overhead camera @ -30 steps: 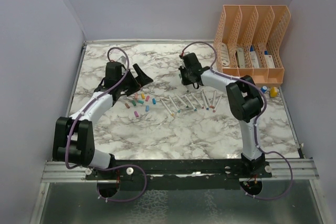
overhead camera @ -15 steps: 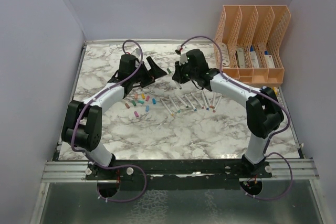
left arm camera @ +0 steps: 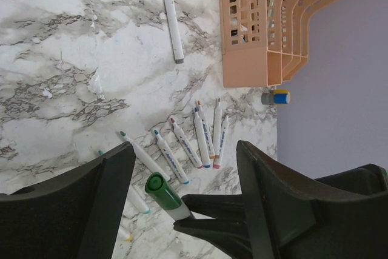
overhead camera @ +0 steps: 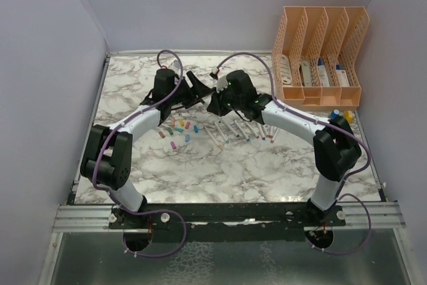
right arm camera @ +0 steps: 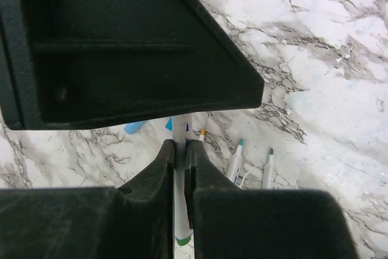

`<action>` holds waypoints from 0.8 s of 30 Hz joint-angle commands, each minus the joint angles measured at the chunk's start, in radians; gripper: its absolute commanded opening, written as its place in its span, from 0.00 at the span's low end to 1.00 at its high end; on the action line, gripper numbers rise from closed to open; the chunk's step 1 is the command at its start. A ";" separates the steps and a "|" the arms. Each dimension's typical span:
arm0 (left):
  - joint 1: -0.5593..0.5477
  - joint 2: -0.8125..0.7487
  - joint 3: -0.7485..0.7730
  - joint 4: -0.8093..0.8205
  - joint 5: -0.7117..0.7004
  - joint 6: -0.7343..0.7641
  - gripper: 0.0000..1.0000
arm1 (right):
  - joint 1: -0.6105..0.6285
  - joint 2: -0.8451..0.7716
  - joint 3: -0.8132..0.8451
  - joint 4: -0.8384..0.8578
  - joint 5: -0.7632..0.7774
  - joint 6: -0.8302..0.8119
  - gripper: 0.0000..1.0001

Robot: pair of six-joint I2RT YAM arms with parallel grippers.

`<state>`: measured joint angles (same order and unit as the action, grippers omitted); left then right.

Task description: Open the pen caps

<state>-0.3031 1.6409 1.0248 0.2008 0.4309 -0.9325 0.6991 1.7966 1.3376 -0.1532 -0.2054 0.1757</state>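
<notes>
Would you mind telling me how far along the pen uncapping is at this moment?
Mostly done: a row of uncapped pens lies on the table, with loose caps scattered nearby. In hand: the right gripper is shut on a green-capped pen, and the open left gripper straddles its capped end. Left: pulling that cap, then the grey-ended pen near the organiser, which looks still capped.

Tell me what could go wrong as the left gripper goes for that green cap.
The left gripper is open wide with the green cap between its fingers; closing off-centre could catch the barrel instead. The right gripper pinches the slim pen, so a pull might slide or twist it. The grippers are close and could bump.
</notes>
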 commanded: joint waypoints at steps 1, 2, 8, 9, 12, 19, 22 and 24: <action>-0.007 -0.002 0.004 0.060 0.028 -0.020 0.66 | 0.013 -0.043 0.003 0.052 -0.027 0.004 0.01; -0.008 -0.005 0.001 0.060 0.029 -0.019 0.64 | 0.015 -0.043 0.003 0.053 -0.026 0.006 0.01; -0.007 -0.017 -0.008 0.062 0.030 -0.020 0.44 | 0.019 -0.048 0.000 0.069 -0.026 0.013 0.01; -0.007 -0.018 -0.010 0.062 0.029 -0.020 0.40 | 0.019 -0.051 -0.001 0.071 -0.025 0.016 0.01; -0.008 -0.019 -0.010 0.063 0.033 -0.020 0.32 | 0.019 -0.058 -0.007 0.080 -0.020 0.022 0.01; -0.007 -0.021 -0.011 0.063 0.037 -0.020 0.16 | 0.019 -0.074 -0.018 0.096 -0.013 0.028 0.01; -0.007 -0.021 -0.011 0.063 0.040 -0.021 0.00 | 0.018 -0.077 -0.019 0.098 -0.009 0.030 0.01; -0.008 -0.023 -0.012 0.066 0.038 -0.020 0.00 | 0.019 -0.076 -0.018 0.097 -0.010 0.030 0.03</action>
<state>-0.3035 1.6402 1.0233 0.2420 0.4473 -0.9600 0.7097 1.7668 1.3239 -0.1028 -0.2077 0.1970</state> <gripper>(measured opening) 0.166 0.050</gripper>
